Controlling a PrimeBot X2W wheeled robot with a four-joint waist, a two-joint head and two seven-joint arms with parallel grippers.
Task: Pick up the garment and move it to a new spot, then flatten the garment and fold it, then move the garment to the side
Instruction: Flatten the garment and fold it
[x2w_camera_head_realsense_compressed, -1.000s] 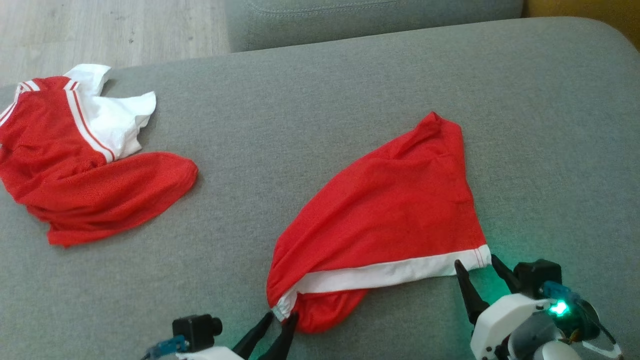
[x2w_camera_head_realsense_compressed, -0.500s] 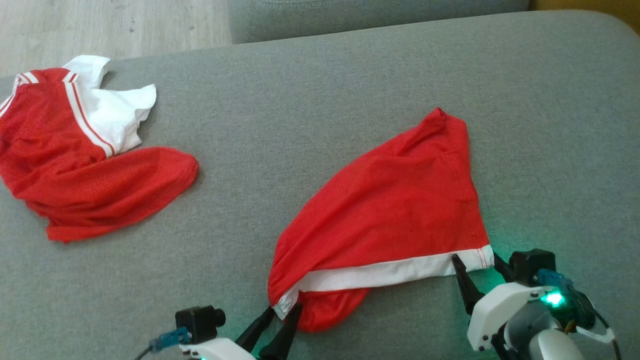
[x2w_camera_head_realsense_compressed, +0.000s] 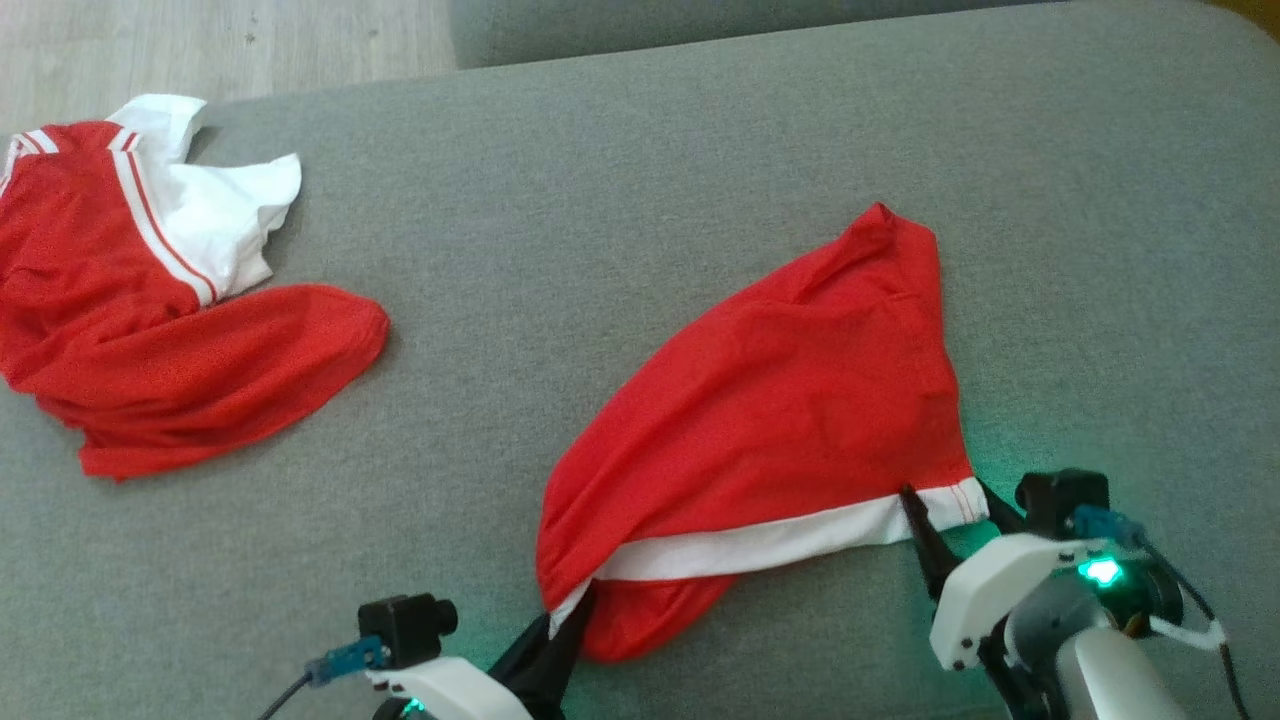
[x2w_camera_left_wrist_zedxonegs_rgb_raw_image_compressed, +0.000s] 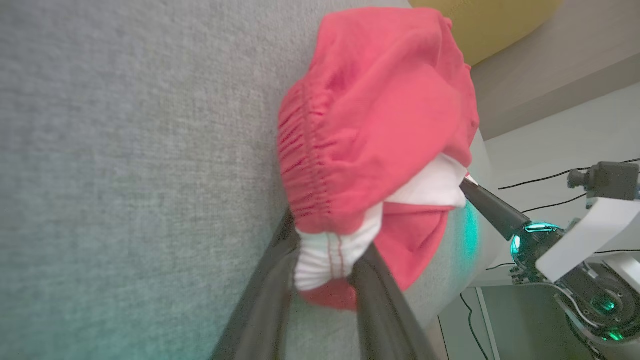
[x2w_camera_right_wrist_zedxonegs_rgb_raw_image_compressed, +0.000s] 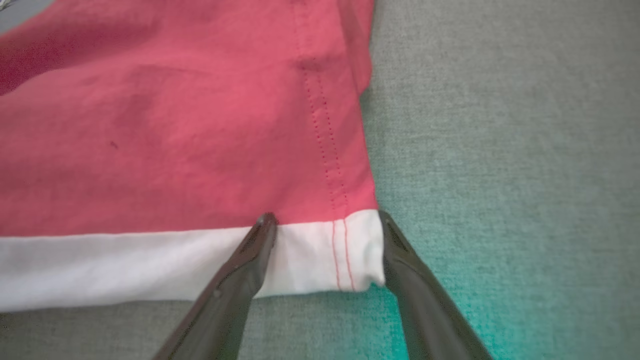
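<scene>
The garment (x2w_camera_head_realsense_compressed: 780, 400) is a red pair of shorts with a white hem band, lying crumpled on the grey sofa cushion (x2w_camera_head_realsense_compressed: 620, 200). My left gripper (x2w_camera_head_realsense_compressed: 565, 610) is at its near left corner. In the left wrist view the left gripper (x2w_camera_left_wrist_zedxonegs_rgb_raw_image_compressed: 327, 240) pinches the bunched white corner of the garment (x2w_camera_left_wrist_zedxonegs_rgb_raw_image_compressed: 375, 100) between both fingers. My right gripper (x2w_camera_head_realsense_compressed: 945, 495) stands open at the near right corner. In the right wrist view the right gripper (x2w_camera_right_wrist_zedxonegs_rgb_raw_image_compressed: 325, 220) has one finger on each side of the white hem corner of the garment (x2w_camera_right_wrist_zedxonegs_rgb_raw_image_compressed: 175, 125), which lies flat there.
A second red and white garment (x2w_camera_head_realsense_compressed: 150, 340) lies bunched at the far left of the cushion. Wooden floor (x2w_camera_head_realsense_compressed: 200, 40) shows beyond the cushion's far left edge, and a grey back cushion (x2w_camera_head_realsense_compressed: 650, 20) runs along the top. Bare cushion stretches between the two garments.
My left fingers have closed in on the white corner. My right gripper's open fingers still straddle the hem corner. The camera has shifted a little.
</scene>
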